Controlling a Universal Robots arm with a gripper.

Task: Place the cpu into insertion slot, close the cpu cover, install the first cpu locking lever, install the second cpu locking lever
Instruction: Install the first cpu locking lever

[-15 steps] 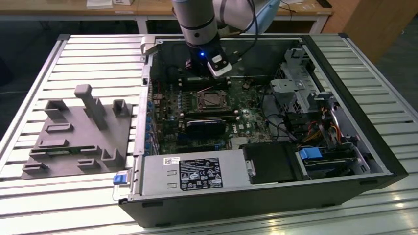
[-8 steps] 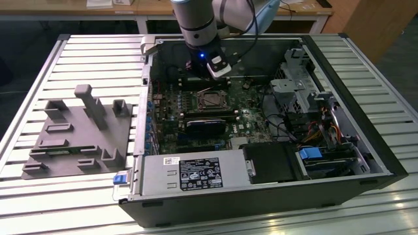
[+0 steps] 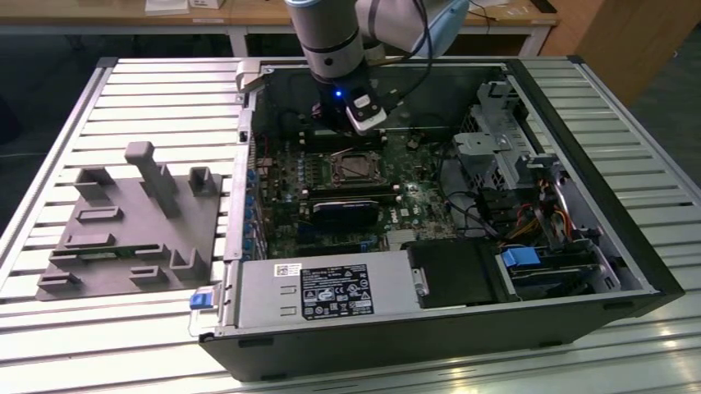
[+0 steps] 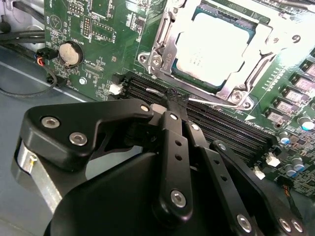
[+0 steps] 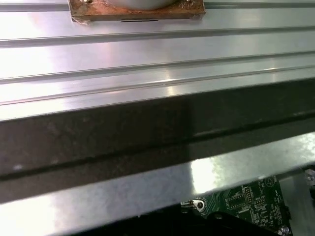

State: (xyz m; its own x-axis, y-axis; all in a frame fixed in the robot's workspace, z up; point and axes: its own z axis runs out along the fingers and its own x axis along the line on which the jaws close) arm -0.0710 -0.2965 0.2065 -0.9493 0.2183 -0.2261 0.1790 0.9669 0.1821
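In the second wrist view the cpu [image 4: 211, 49] lies flat in the insertion slot [image 3: 353, 168], its dull silver top showing through the window of the cpu cover [image 4: 166, 51], which is down over it. A thin silver locking lever [image 4: 211, 102] runs along the socket's edge beside the memory slots. My gripper [image 4: 172, 98] is shut, and its black tips sit right at this lever wire. I cannot tell whether they pinch it or only touch it. In the exterior view the gripper [image 3: 348, 135] hangs inside the open computer case, just behind the socket.
Long black memory slots [image 4: 236, 128] and a coin battery [image 4: 70, 53] flank the socket. The case holds a power supply [image 3: 318, 291], a drive cage [image 3: 515, 156] and loose cables [image 3: 493, 213]. A grey fixture [image 3: 131, 222] stands on the slatted table at the exterior view's left.
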